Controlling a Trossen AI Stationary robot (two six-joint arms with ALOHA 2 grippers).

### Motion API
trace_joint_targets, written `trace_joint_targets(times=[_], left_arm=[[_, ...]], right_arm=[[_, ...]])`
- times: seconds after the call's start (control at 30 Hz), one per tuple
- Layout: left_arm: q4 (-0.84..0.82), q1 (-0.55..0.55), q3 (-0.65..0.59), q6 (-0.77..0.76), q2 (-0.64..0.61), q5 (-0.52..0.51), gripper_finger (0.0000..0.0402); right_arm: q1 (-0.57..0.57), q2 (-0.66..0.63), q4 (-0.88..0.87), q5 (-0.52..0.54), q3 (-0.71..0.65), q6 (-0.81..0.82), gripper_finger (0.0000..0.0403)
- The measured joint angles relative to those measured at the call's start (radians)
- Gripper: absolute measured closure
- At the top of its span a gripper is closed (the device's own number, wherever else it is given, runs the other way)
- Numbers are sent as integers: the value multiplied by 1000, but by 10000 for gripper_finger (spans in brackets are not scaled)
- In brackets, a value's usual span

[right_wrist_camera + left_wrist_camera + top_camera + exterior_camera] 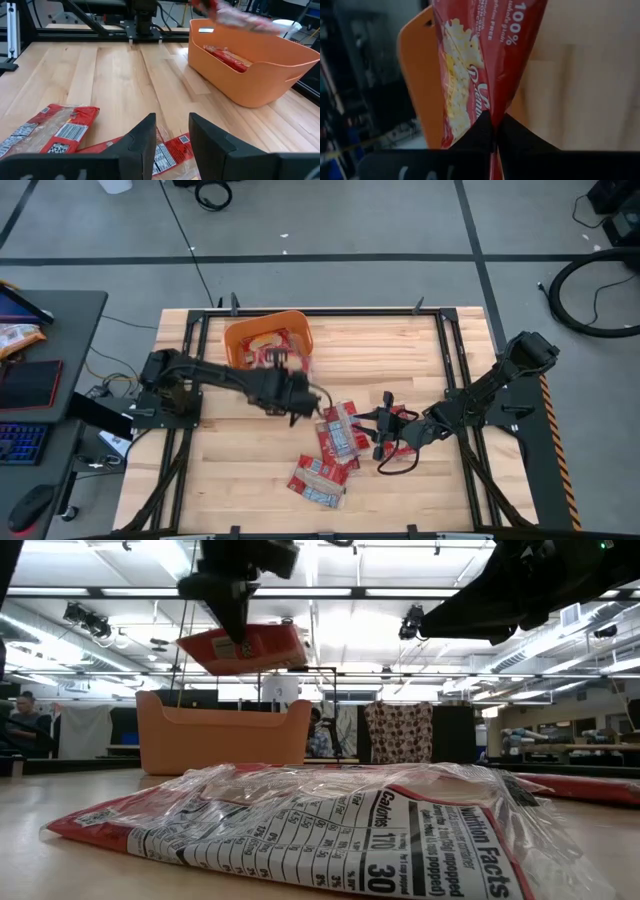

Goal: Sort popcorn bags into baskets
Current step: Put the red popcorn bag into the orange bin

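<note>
Your work surface is a pale wooden table (400,480). Directly on it you have an orange tub (296,328) near the far edge and several red popcorn bags (338,430) lying flat around the middle and nearer edge.

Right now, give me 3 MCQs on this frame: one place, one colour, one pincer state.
1. Where is the packet gripped by the left pincer?
A. lying on the table
B. held in the air by the tub
C. under the right arm

2. What colour is the tub?
A. orange
B. blue
C. grey

3. How is the right pincer?
A. shut on a packet
B. open, holding nothing
C. out of sight

Answers:
1 B: the left pincer holds the red packet aloft near the tub.
2 A: its walls are plainly orange.
3 B: the right pincer has its fingers apart over packets on the table, nothing between them.
</note>
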Motion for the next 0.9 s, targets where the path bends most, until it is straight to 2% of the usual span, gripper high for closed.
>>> trace_joint_targets(times=[0.17, 0.37, 0.53, 0.63, 0.77, 0.9], left_arm=[[5, 122, -1, 37, -3, -31, 383], [92, 306, -10, 180, 1, 33, 379], [230, 470, -131, 302, -5, 191, 378], [289, 545, -211, 308, -5, 189, 366], [270, 587, -235, 324, -9, 170, 322], [258, 541, -204, 331, -42, 177, 278]], right_arm=[[0, 0, 3, 0, 0, -3, 282], [0, 0, -3, -2, 0, 0, 282], [2, 0, -3, -19, 0, 0, 282], [3, 0, -5, -29, 0, -4, 282], [3, 0, -17, -28, 0, -7, 282], [-1, 0, -18, -28, 0, -7, 282]])
